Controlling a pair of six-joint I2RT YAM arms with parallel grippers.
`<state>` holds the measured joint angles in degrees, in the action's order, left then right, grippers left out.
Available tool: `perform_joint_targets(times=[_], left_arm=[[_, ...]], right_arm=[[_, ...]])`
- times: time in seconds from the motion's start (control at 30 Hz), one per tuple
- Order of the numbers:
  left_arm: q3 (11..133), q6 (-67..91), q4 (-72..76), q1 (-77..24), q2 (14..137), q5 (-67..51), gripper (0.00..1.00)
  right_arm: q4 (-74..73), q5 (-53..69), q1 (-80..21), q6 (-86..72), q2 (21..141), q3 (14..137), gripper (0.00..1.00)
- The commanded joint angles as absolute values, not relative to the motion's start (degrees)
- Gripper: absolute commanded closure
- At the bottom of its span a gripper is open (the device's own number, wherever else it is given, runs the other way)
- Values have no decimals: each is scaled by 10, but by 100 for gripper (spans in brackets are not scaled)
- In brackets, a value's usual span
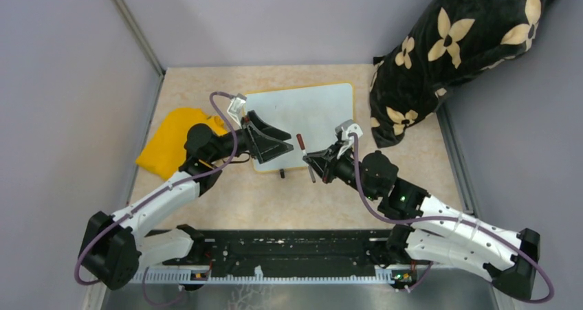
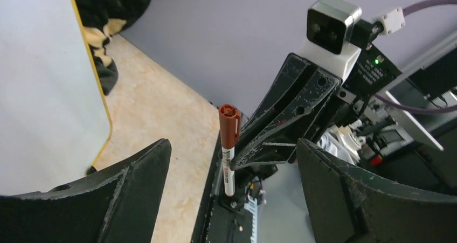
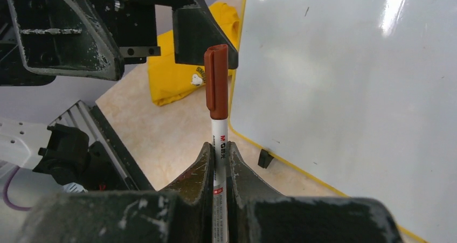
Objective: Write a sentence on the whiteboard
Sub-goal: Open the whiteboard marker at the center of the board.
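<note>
nearest, the right gripper (image 3: 219,148) is clamped on a marker (image 3: 220,138) with its brown cap (image 3: 217,81) on. just left, the left gripper (image 1: 275,144) gapes wide just short of that cap. a crooked pull could drag the pen loose. farther back, the whiteboard (image 1: 309,111) lies flat mid-table, bare.

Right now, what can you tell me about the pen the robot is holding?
It is a slim marker with a white printed barrel and a reddish-brown clip cap, plastic by its look. The cap is on, hiding the tip. The right gripper is shut on the barrel; nothing else seems to touch it. It is held in the air at the whiteboard's near edge, cap pointing towards the open left gripper.
</note>
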<state>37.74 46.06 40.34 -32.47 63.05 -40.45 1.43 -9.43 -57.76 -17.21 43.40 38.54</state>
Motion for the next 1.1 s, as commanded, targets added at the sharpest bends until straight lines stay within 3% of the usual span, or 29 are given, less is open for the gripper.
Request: perform_joint_targets(times=[0.0,0.23,0.63,0.83,0.97,1.03,1.07], left_arm=[[403,519,473,-331,660,-468,10],[416,512,472,-349,680,-473,20],[423,498,450,-370,700,-455,50],[424,483,434,-369,694,-453,73],[425,474,426,-370,692,-451,99],[421,470,420,-370,687,-443,100],[420,468,420,-370,683,-438,100]], right_arm=[[56,-58,-584,-180,444,405,100],[59,-54,-584,-180,445,407,100],[64,-51,-584,-181,456,406,100],[60,-49,-584,-179,457,407,100],[61,-47,-584,-182,458,407,100],[63,-44,-584,-188,458,409,100],[65,-44,-584,-195,459,410,93]])
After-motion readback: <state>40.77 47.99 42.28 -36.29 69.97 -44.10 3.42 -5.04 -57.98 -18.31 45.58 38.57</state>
